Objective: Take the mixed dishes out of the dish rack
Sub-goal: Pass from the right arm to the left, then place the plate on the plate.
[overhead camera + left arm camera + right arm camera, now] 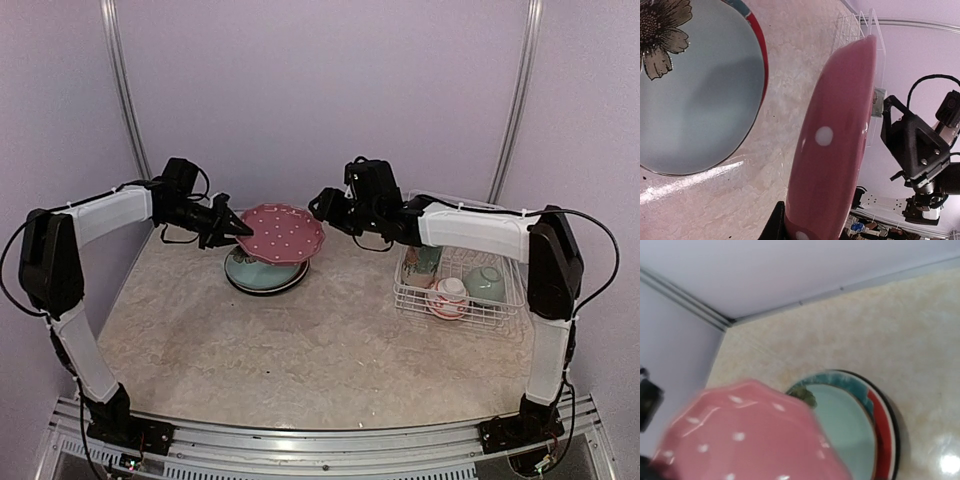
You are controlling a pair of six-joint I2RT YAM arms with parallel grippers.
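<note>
My left gripper (pixel 238 228) is shut on the left rim of the pink plate with white dots (pixel 283 233) and holds it level above a stack of two plates (pixel 265 275). In the left wrist view the pink plate (pixel 832 150) shows edge-on beside one black finger (pixel 774 224). The light teal plate (pixel 695 100) lies on the red-teal plate with the black rim (pixel 763 55). My right gripper (pixel 320 205) is open, just off the pink plate's right rim. The pink plate (pixel 745 440) is blurred in the right wrist view, above the stack (pixel 850 430).
The white wire dish rack (pixel 410 292) stands at the right. It holds a cream patterned mug (pixel 424 262), a white-pink bowl (pixel 448 297) and a mint green bowl (pixel 485 283). The right arm (pixel 470 230) passes over the rack. Walls close in behind.
</note>
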